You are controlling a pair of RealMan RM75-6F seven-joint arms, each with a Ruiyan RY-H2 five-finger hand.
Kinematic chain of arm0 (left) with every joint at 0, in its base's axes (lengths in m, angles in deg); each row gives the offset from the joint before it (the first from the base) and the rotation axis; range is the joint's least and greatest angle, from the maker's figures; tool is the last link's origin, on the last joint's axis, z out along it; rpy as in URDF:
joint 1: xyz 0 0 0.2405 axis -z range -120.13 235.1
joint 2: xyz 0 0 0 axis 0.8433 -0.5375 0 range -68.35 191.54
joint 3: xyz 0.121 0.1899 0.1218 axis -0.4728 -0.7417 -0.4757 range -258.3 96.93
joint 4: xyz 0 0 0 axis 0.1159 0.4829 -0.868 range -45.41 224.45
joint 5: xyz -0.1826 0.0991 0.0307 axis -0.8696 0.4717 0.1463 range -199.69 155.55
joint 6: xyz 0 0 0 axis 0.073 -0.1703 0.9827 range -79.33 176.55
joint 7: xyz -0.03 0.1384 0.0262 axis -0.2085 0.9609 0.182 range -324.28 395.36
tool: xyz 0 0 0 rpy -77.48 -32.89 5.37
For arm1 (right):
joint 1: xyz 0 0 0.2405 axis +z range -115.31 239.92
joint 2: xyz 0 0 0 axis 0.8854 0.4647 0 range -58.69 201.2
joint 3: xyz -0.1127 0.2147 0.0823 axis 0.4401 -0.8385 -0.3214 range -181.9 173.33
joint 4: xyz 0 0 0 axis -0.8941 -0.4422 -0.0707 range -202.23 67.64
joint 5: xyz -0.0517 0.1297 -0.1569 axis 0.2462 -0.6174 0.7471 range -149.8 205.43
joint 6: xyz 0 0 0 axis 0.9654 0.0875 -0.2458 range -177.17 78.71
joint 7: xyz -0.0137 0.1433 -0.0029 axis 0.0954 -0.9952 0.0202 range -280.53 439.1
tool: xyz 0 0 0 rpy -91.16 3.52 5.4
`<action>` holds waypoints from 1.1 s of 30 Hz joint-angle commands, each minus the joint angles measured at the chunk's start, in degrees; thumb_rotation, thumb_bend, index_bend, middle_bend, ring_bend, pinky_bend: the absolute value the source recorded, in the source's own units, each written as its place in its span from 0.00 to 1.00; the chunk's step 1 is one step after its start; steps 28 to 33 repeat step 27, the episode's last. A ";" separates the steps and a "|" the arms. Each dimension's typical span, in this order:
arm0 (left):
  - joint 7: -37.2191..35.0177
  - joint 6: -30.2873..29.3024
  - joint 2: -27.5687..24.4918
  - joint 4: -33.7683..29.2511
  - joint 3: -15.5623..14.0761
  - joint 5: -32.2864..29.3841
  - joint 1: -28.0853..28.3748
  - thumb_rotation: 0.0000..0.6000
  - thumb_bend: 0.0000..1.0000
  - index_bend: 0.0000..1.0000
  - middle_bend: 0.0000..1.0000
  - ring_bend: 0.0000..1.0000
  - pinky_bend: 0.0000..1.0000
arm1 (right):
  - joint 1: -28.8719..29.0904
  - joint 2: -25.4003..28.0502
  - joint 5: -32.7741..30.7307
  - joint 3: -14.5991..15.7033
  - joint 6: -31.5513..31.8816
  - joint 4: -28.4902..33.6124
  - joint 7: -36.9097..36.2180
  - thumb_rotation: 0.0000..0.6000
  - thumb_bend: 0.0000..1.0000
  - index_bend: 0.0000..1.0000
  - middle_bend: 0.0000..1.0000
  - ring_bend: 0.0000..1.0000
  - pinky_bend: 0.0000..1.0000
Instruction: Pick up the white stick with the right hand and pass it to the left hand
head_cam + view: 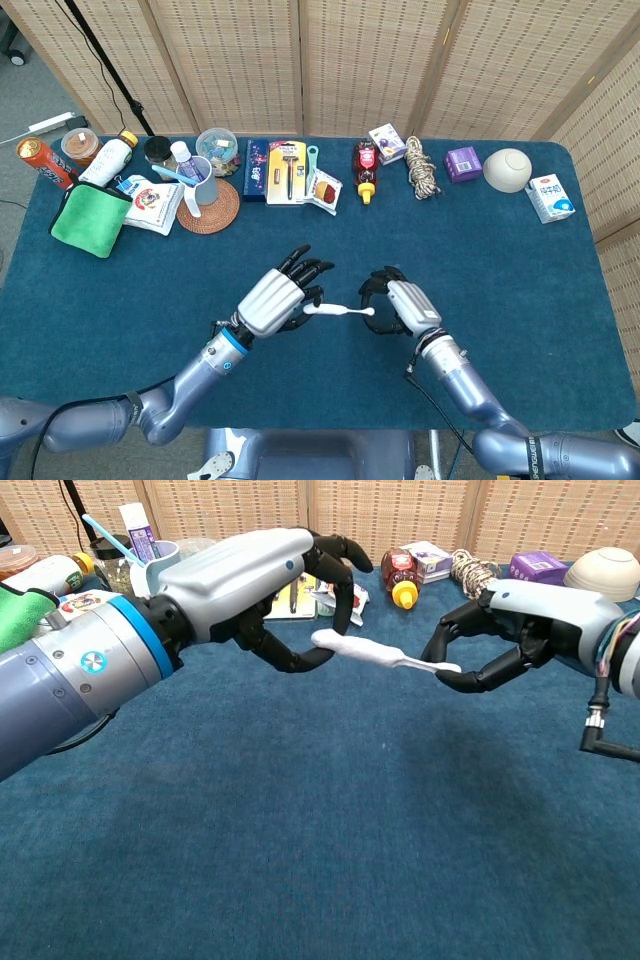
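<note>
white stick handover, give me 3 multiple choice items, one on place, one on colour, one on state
1. Where is the white stick?
A. flat on the table
B. in the air between the two hands
C. in the cup

2. What colour is the folded cloth at the table's left end?
A. green
B. red
C. yellow

3. How is the left hand with the stick?
A. well clear of it
B. pinching one end
C. pressing it to the table

Answers: 1 B, the chest view shows it above the blue table. 2 A, plainly green in the head view. 3 B, its fingertips close on the thicker end while the right hand touches the other.
</note>
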 commanded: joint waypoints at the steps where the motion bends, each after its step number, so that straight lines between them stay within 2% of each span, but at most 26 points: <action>1: -0.50 -0.63 -0.99 -0.71 0.25 -0.07 -0.40 1.00 0.38 0.74 0.19 0.17 0.06 | -0.37 0.69 0.17 0.01 0.28 0.08 -0.28 1.00 0.47 0.70 0.35 0.16 0.00; 20: -3.70 -3.93 -9.84 -6.98 0.86 0.24 -3.12 1.00 0.37 0.74 0.19 0.17 0.06 | -2.28 4.70 0.16 0.31 0.82 -0.27 -1.67 1.00 0.47 0.69 0.35 0.16 0.00; 33: -4.15 -4.01 -10.63 -6.99 0.48 0.25 -3.52 1.00 0.37 0.74 0.19 0.17 0.06 | -2.59 5.37 0.38 0.34 0.72 -0.48 -2.11 1.00 0.47 0.69 0.35 0.16 0.00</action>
